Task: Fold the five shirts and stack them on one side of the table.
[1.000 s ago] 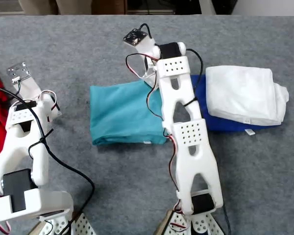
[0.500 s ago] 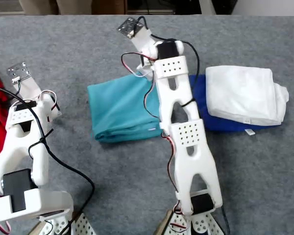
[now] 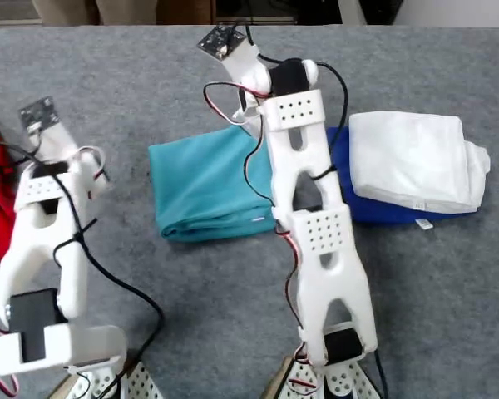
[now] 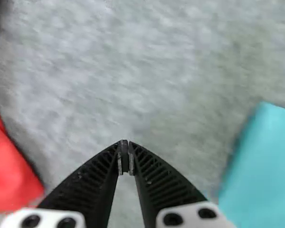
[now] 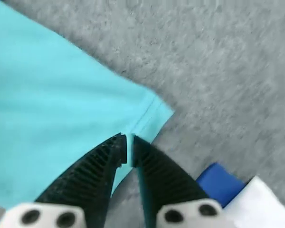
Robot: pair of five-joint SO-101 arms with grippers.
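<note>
teal folded cotton shirt: got dragged a bit to the left and twisted, so its near edge slants now instead of running straight

right arm: wrist end swung further out toward the far edge of the grey carpeted table

left arm: only just nudged forward and slightly toward the shirt

Folded teal shirt lies beside white shirt atop blue shirt.
</note>
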